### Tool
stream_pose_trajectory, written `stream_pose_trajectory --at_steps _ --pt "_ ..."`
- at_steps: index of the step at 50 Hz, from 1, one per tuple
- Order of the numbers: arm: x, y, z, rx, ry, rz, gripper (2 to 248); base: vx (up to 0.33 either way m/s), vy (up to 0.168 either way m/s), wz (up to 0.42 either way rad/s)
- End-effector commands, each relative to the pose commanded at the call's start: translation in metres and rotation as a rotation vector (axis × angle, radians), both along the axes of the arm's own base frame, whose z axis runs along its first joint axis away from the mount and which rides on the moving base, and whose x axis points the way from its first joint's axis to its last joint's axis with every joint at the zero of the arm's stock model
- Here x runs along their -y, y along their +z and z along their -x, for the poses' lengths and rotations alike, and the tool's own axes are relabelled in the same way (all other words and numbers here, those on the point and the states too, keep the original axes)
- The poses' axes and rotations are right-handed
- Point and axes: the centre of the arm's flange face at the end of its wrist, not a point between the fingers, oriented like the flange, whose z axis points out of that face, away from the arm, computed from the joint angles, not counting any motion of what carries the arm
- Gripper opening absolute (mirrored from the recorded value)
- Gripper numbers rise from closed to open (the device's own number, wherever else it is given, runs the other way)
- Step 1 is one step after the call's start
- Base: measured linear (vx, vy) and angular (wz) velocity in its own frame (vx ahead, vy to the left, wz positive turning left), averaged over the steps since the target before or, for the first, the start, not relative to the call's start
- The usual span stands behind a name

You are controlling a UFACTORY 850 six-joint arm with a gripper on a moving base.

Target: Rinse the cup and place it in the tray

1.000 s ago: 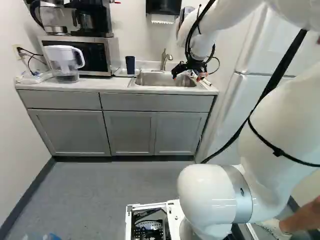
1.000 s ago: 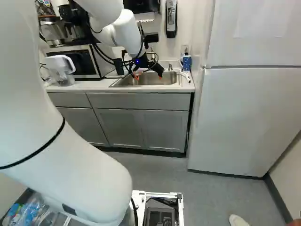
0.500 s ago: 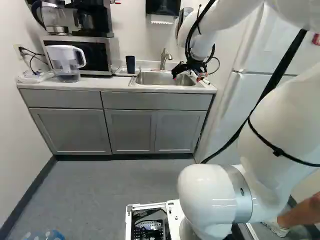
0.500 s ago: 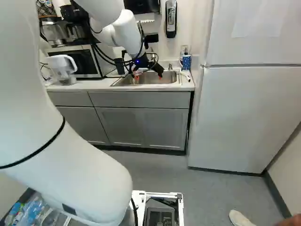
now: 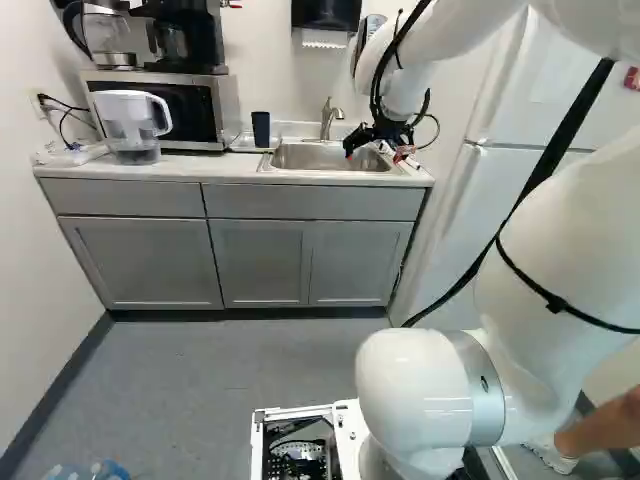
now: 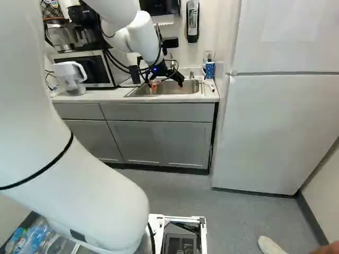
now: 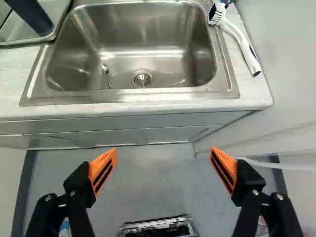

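Dark blue cup: stands on end in the tray, its foot near the tray's front corner on the sink side; whether it has been rinsed I cannot tell.
Gripper: released and empty, its orange pads spread wide apart; it hangs near the worktop's front edge, short of the sink.
Steel sink: sunk into the worktop, just right of the tray; no cup in it.
Tap: at the sink's back edge, no stream to be made out.
Brush: on the worktop's right side, bristles by the sink's back right corner, handle slanting toward the worktop's front right corner.
Next move: if the cup is unrinsed, the gripper needs to go left and forward to it, then bring it under the tap.
Risk at the cup: it looks tall and narrow, so a pad arriving off-centre could knock it over the tray's edge into the sink.
Risk at the tap: a low sweep could strike the spout, since it rises at the back edge.
Risk on the right: swinging that way, the arm could meet the fridge or push the brush off the worktop.
Risk after rinsing: a wet wall could slip between the pads, and a hurried release on the tray's rim could tip the cup.
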Motion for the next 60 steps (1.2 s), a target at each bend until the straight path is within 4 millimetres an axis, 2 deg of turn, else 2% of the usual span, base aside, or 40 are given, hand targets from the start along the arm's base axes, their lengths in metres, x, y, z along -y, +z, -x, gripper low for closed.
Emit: stream_pose_trajectory --at_steps 30,60 --pt "-0.005 -0.022 0.006 0.041 0.011 0.001 247 0.0 0.0 0.0" --pt "-0.016 -0.065 0.022 0.126 0.033 0.003 247 0.0 0.0 0.0"
